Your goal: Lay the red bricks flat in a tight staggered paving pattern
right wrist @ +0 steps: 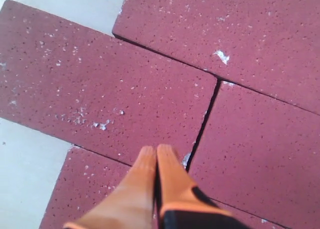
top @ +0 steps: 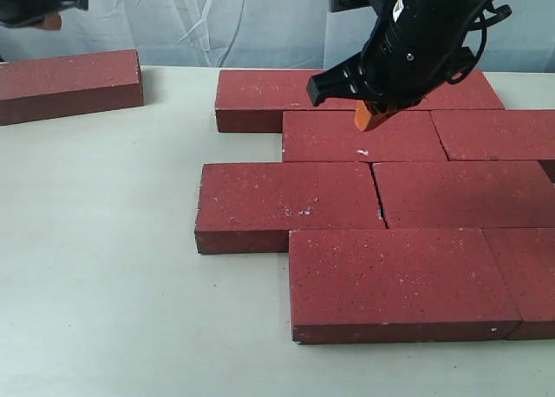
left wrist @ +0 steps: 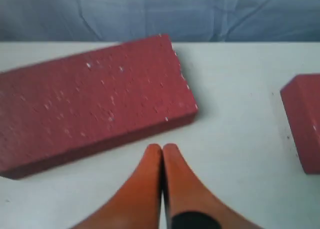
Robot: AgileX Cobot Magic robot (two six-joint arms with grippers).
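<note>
Pale cloth backdrop hangs wrinkled behind a cream table. Most of the red bricks lie flat on the right half of the table in four staggered rows, edges touching or nearly so, with a thin dark gap between two bricks of the third row. One loose brick lies flat by itself at the far left, well apart from the paved patch.

The right gripper hangs over the second row near its back edge. Its orange fingertips are pressed together with nothing between them, and they are well above the brick.

The left gripper is above bare table, fingertips closed together and empty. The loose brick lies just beyond its tips, not touching.
</note>
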